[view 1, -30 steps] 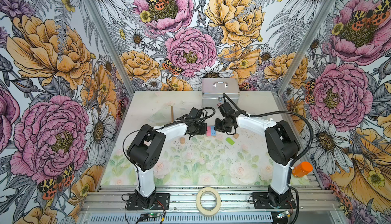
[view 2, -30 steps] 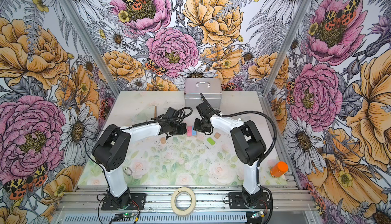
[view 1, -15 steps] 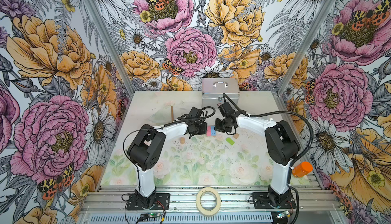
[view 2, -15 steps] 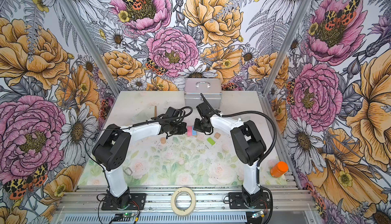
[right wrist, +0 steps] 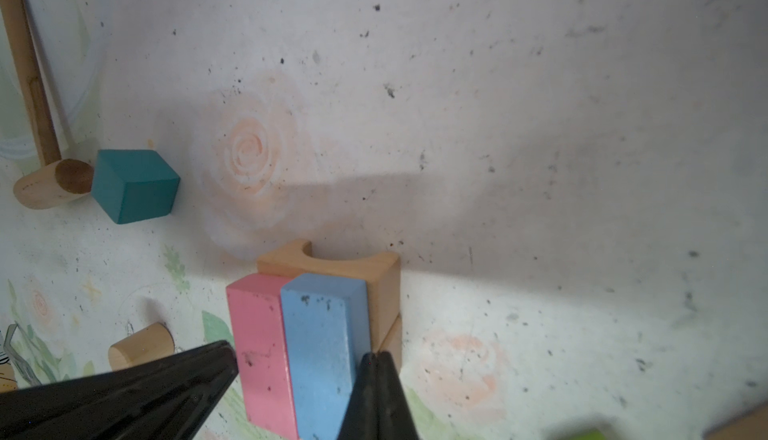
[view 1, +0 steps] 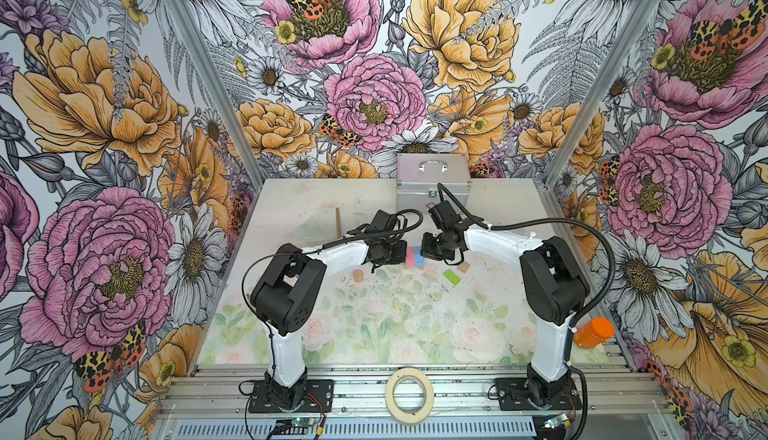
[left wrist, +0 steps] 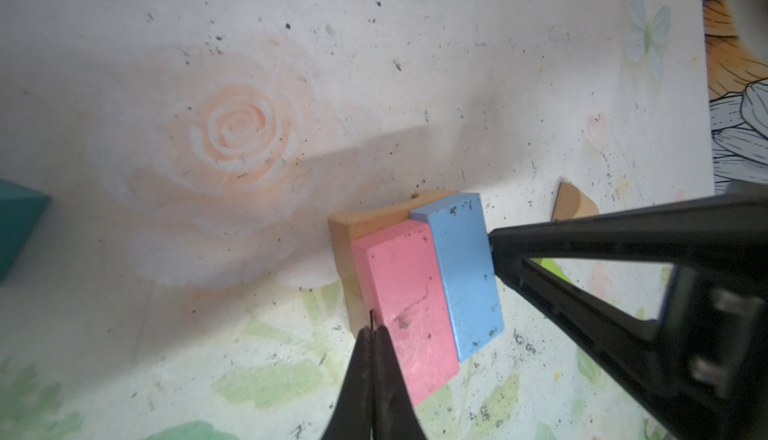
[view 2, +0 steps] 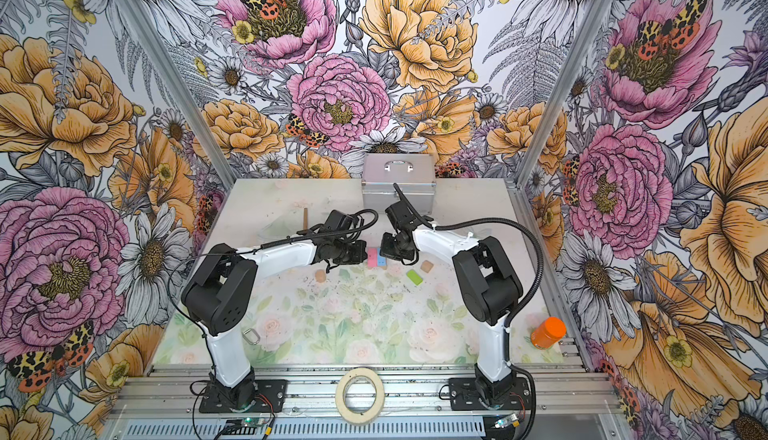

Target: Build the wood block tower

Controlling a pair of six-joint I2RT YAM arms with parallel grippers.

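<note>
I judge the tower (view 1: pixel 414 257) barely begun. It stands mid-table, a little toward the far side, in front of the silver case (view 1: pixel 432 176). So far it is two layers: a tan arch block (right wrist: pixel 332 265) on the table, possibly with a second tan piece beside it, since I see a seam. A pink brick (left wrist: pixel 405 305) and a blue brick (left wrist: pixel 463 271) lie flat on top, side by side and touching.

My left gripper (left wrist: pixel 371 329) has its jaws pinched together with nothing between them, and its tip is against the pink brick's left side. My right gripper (right wrist: pixel 371 357) is likewise closed and empty, its tip at the blue brick's right side. I read this as squaring up the pair.

Left to stack:
- a tan cylinder (view 1: pixel 358 275), near-left of the tower
- a green brick (view 1: pixel 452 277) and a small tan block (view 1: pixel 464 267), near-right of it
- a teal cube (right wrist: pixel 135 184), off to the left, touching the head of the wooden mallet (right wrist: pixel 37 126) and hidden under my left arm in both top views

The bricks overhang the tan base on the near side, so a hard nudge could tip them. Most of the near half of the table (view 1: pixel 399 334) is open for swinging either arm. The far side is tighter, with the case close behind my right wrist.
</note>
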